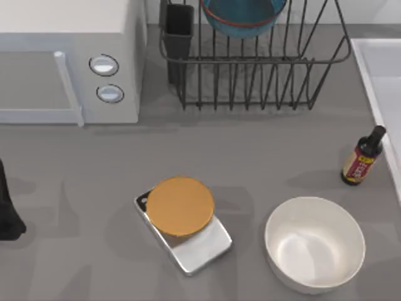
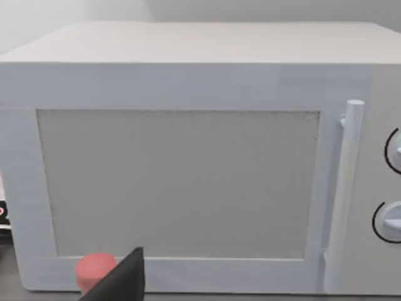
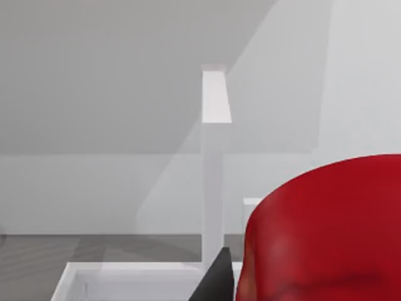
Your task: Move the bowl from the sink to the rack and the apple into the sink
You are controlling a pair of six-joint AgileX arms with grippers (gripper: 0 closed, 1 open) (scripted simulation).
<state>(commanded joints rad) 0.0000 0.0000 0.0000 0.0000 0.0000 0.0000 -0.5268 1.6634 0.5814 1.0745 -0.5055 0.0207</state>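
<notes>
Top view is showing the teal-blue round bowl with a thin orange-red band (image 1: 243,15) sitting inside the black wire dish rack with tall vertical bars (image 1: 254,69) at the far side of the grey table (image 1: 263,157), with the rack's dark square utensil cup (image 1: 179,37) at its left corner. At the right edge, the pale white-grey rectangular sink with a raised light rim (image 1: 379,81) is lying just right of the rack. A white microwave with two round dials (image 1: 69,59) is standing far left. Nearer, a silver kitchen scale topped by an orange round plate (image 1: 182,219) is resting left of a large plain white bowl (image 1: 314,243), and a small dark sauce bottle with a red-and-yellow label (image 1: 362,157) is standing near the sink's rim. A dark part of the left arm (image 1: 7,207) is sitting at the left edge of the table.

Left wrist view is facing the microwave door, with a dark fingertip (image 2: 122,279) and a small red cylindrical object (image 2: 94,269) close to the microwave's base; I cannot tell whether that gripper's fingers are apart or together.

Right wrist view is giving what the overhead camera is not: the glossy red rounded apple (image 3: 326,232) sitting very close to the lens beside a dark finger (image 3: 216,279), above the sink's light rim. Whether the fingers are clamped on it I cannot tell.
</notes>
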